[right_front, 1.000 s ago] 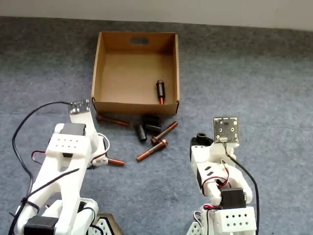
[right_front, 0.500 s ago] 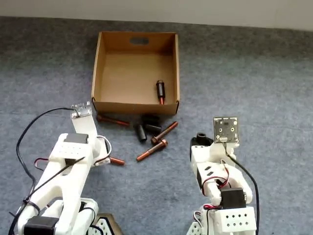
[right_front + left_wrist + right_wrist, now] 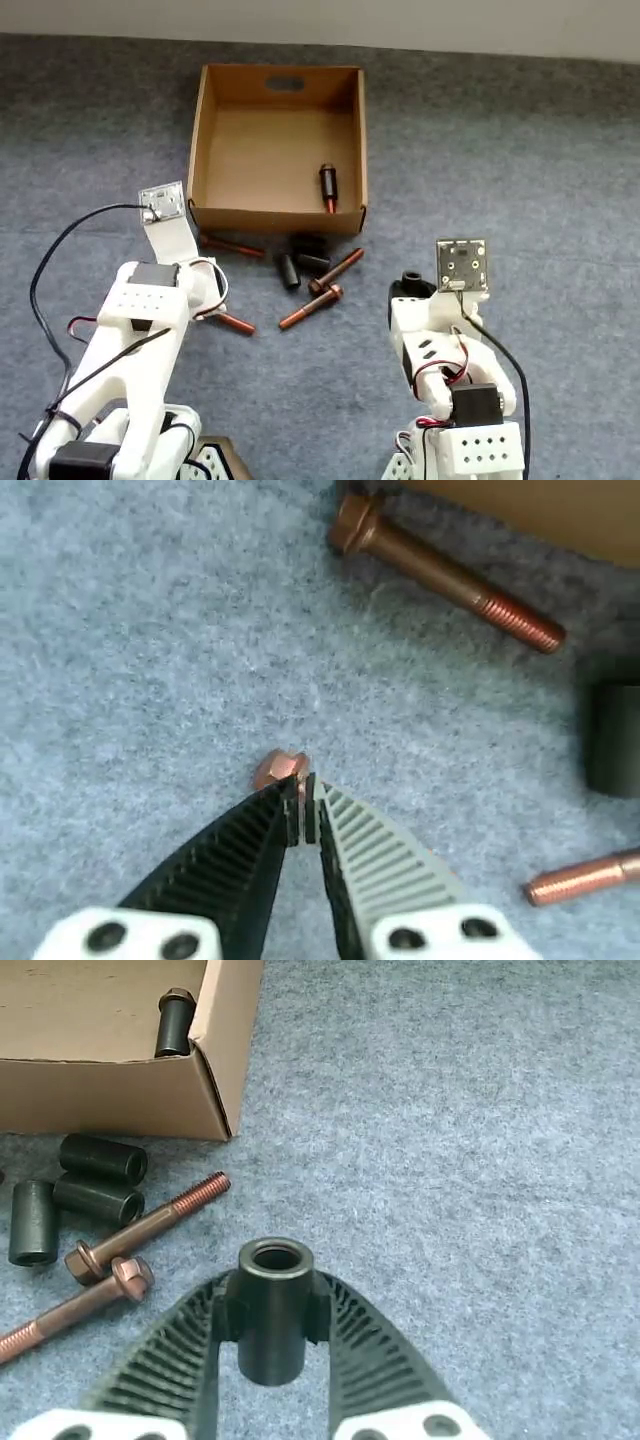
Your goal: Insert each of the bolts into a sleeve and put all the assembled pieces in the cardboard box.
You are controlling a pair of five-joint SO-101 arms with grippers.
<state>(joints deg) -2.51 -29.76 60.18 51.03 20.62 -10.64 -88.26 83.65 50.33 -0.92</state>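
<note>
1. Bolts (image 3: 310, 307) and sleeves (image 3: 287, 271) lie loose on the grey carpet (image 3: 520, 150), just in front of the cardboard box (image 3: 197, 140). One finished piece (image 3: 327, 187) rests inside the box by its front wall, so I think one is done and more are left. The left arm is low over the near bolt (image 3: 237, 323). The right arm holds the held sleeve (image 3: 411, 280) upright, well apart from the pile.
2. From the left wrist, the left gripper (image 3: 303, 815) is almost shut, and its tips are empty, close by the near bolt's head. My guess is that it means to grab the head end so the thread end is free to go in. Another bolt (image 3: 445, 575) lies near the box edge.
3. From the right wrist, the right gripper (image 3: 272, 1325) is closed around the held sleeve. The hole faces up — most likely so a bolt can slide in from above.
</note>
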